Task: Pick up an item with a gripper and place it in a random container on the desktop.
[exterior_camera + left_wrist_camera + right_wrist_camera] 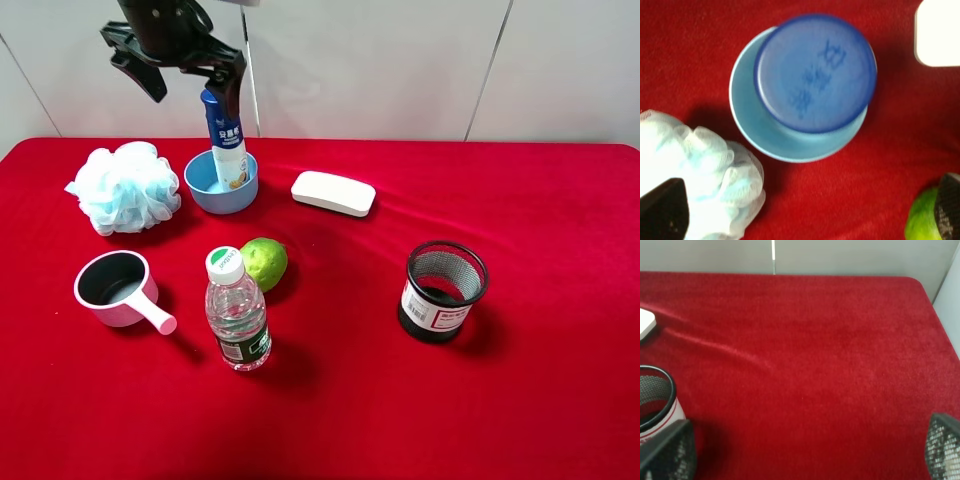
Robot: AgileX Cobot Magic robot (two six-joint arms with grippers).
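The white bottle (229,140) stands upright inside the light blue bowl (205,186), up around eleven o'clock on the red bench (540,400). It leans a touch, base tucked toward the bowl's right side, propped by the rim, which is probably why it stays standing in a dish that shallow.

Above it hangs the left hand (190,75), fingers spread wide with nothing between them. Its right finger sits just beside the dark blue cap, but I judge the bottle is free. The left wrist view agrees: looking straight down on the cap (815,72), big and round, covering much of the bowl (757,130), with both dark fingertips (662,207) far out at the frame's edges. So the placement looks done; lifting clear without clipping that cap is what remains, since a nudge could topple it.

The right hand (805,452) shows only as two mesh-patterned fingertips at the edges of its own view, wide apart, holding nothing, over bare cloth beside the black mesh cup (444,290).

As for writing, the bottle's label has white characters on blue, too small to read, over an orange picture. The cap top carries embossed marks, blurred. The clear water bottle (238,310) has green print on its white cap and a dark green band label, neither legible. The mesh cup wears a white sticker with a barcode and red trim, unreadable.
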